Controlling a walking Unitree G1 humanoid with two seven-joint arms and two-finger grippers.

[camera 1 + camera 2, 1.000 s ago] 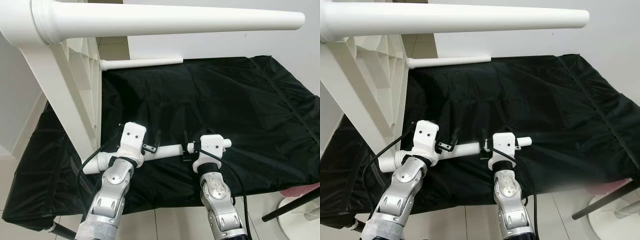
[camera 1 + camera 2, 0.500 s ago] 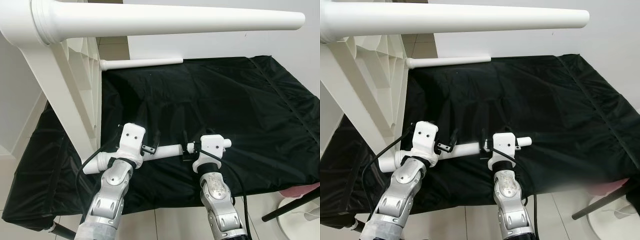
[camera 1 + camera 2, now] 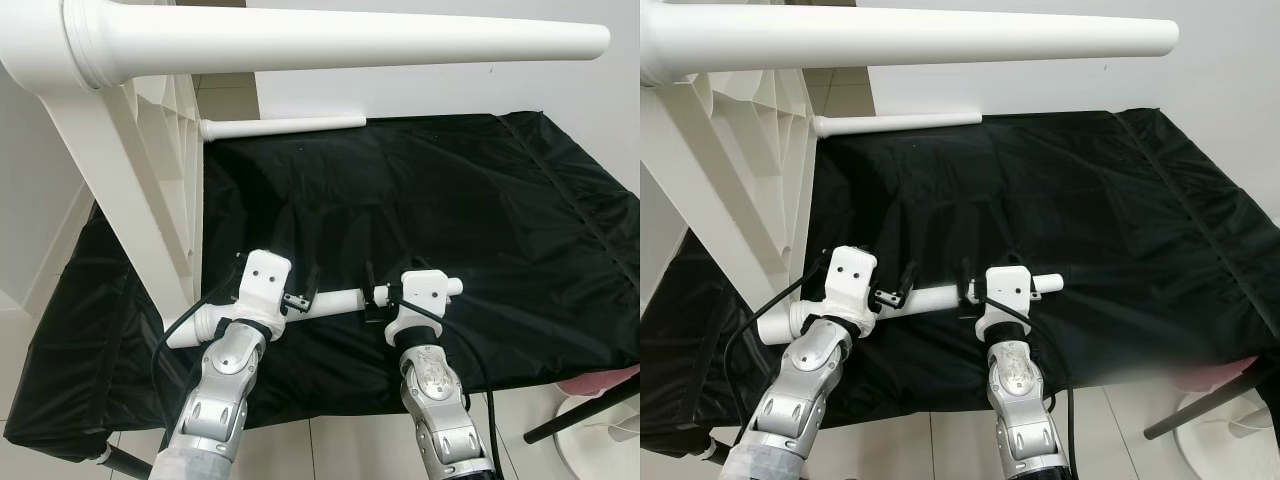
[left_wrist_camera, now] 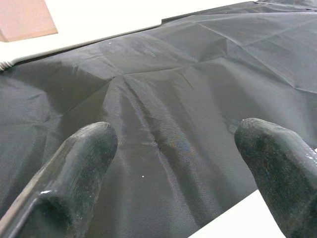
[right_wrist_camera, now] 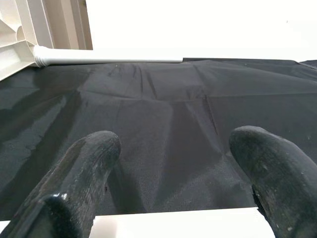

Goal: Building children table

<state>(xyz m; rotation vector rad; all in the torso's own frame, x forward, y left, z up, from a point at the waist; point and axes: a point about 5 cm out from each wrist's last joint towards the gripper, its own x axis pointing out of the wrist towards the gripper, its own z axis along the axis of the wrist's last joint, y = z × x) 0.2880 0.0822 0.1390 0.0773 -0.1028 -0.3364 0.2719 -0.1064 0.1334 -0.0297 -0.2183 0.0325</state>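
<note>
White table point(image 3: 120, 190) lies on its side at the left, top standing on edge on a black sheet point(image 3: 450, 200) that covers another table. Two legs already fitted: top leg point(image 3: 340, 40) runs out to the right high across the view, far leg point(image 3: 285, 126) lies low along the sheet's back edge by the white wall.

Loose leg point(image 3: 330, 300) is held level near the sheet's front edge, thick end at the left by the tabletop's lower edge, thin end poking out right of the right gripper.

Left gripper point(image 3: 300, 285) is over the leg's left part, right gripper point(image 3: 372, 290) over its right part, a short stretch of bare leg between them. In the wrist views each gripper's fingers point(image 4: 74, 163) point(image 5: 81, 166) stand well apart on either side of the white leg at the frame edge; jaws look spread around the leg, and I can't tell if they press it.

Room: wide bare sheet ahead and to the right of the grippers. Tabletop close on the left. Tiled floor point(image 3: 340, 450) starts just behind the front edge. Black rod point(image 3: 580, 405) and a white object point(image 3: 600, 445) at the right front corner, off the sheet.
</note>
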